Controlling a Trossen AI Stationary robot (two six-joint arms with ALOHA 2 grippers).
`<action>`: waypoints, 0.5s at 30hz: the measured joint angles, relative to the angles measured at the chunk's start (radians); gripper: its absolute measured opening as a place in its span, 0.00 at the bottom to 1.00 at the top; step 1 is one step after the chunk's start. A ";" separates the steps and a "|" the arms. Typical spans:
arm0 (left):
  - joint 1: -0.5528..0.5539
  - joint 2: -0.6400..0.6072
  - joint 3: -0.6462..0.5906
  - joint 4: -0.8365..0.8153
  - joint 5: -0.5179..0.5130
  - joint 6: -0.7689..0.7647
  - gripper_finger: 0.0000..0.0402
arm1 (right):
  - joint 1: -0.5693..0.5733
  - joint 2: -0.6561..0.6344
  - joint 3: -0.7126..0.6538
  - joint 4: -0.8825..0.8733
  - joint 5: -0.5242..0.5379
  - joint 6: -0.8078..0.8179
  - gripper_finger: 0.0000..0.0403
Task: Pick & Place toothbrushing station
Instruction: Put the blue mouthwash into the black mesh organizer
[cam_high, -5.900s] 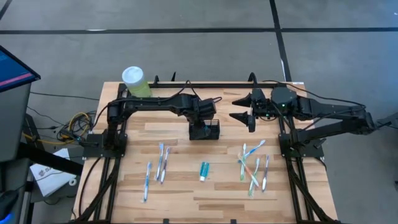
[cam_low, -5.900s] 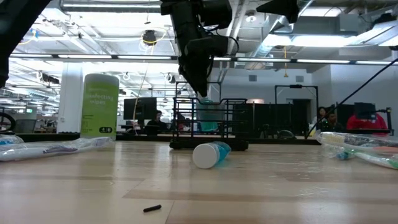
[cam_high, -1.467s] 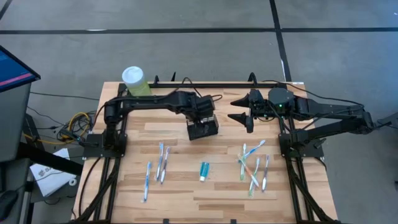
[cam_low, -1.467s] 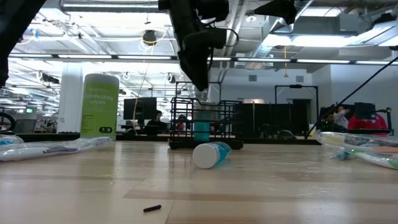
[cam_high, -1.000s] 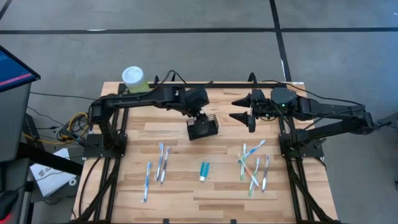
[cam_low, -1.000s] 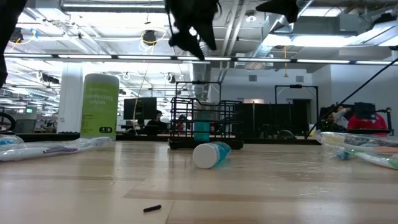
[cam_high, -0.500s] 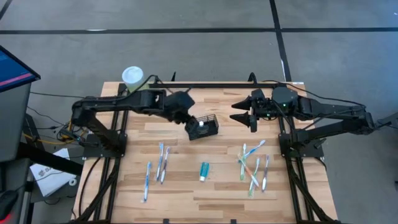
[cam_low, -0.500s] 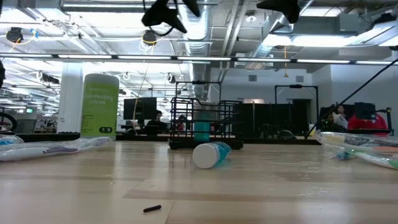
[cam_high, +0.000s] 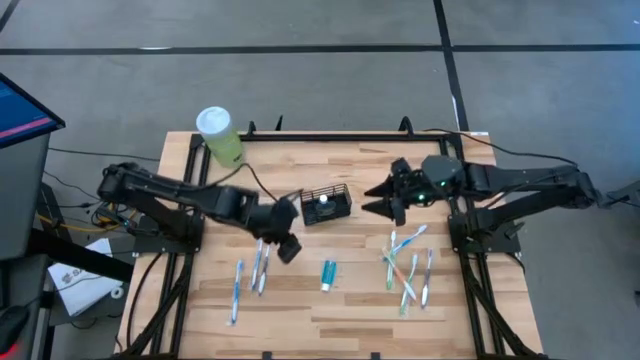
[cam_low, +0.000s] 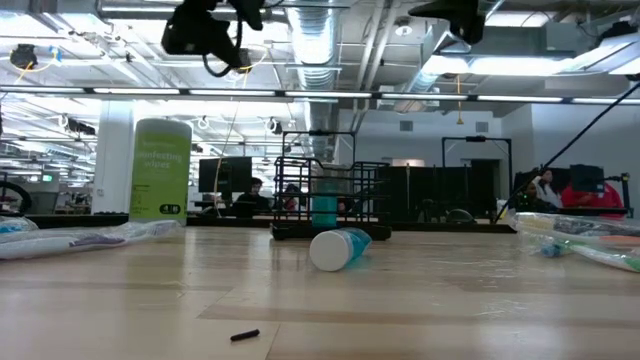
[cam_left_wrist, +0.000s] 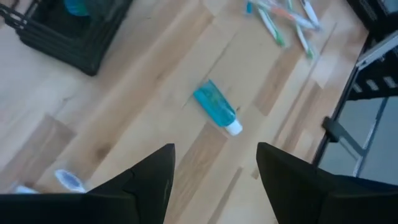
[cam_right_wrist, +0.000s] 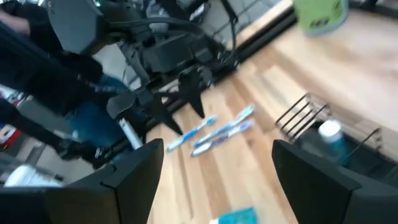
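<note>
Black wire-mesh rectangular caddy stands upright mid-table, a teal white-capped bottle inside; left gripper hovers in front of it, fingers spread, empty; right gripper hangs just beside the caddy, jaws wide, empty; green canister label partly legible ("wipes", rest too small).

HIDDEN: toothbrushing station cut off by frame edge in left wrist view, only one corner visible | BLURRED: toothbrushes smeared in right wrist view, count unclear | CUT OFF: left end effector clipped by top edge in low view | TOO SMALL: dark speck on surface, unidentifiable
</note>
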 joint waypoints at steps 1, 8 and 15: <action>-0.018 -0.003 -0.020 0.024 -0.018 -0.006 0.55 | 0.015 0.012 0.000 -0.001 0.000 0.009 0.73; -0.102 -0.003 -0.136 0.243 -0.060 -0.069 0.55 | 0.096 0.109 0.000 0.004 0.006 0.044 0.73; -0.180 -0.002 -0.204 0.431 -0.117 -0.156 0.55 | 0.119 0.196 0.000 -0.012 -0.253 0.088 0.73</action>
